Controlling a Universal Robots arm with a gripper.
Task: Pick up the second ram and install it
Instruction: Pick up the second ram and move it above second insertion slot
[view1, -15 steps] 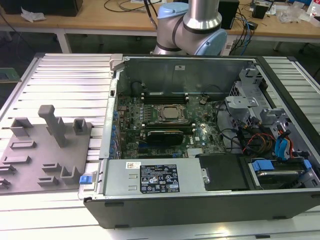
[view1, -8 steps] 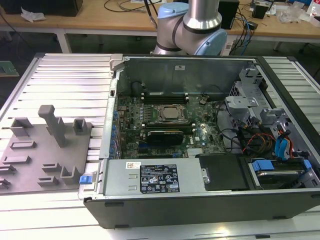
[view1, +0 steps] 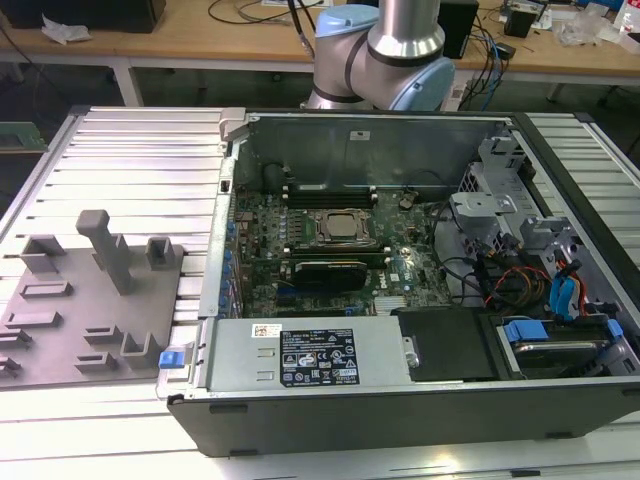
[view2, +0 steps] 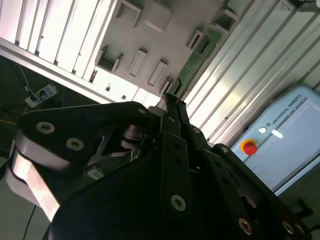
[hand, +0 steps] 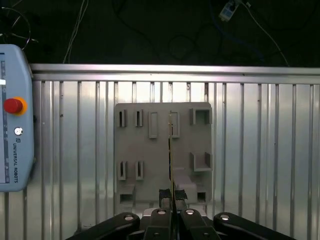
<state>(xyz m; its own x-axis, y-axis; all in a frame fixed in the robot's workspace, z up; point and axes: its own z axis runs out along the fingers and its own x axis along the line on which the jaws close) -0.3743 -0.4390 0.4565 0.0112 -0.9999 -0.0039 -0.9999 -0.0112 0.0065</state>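
Item: second ram (view2: 201, 56), held in gripper (hand: 172, 196) over grey fixture plate (hand: 150, 150).
Gripper is clamped near the middle of the green stick. In the first wrist view the stick shows edge-on, running out across the plate's middle. The plate lies on the ribbed table (hand: 260, 150), toward one long edge. The open computer case (view1: 400, 420) stands beside the plate, with the processor socket (view1: 345, 228) mid-board. Handling, as judged: keep the grip square, the stick unskewed and its long edge level, and the contact edge untouched; a tilted stick would likely bind.
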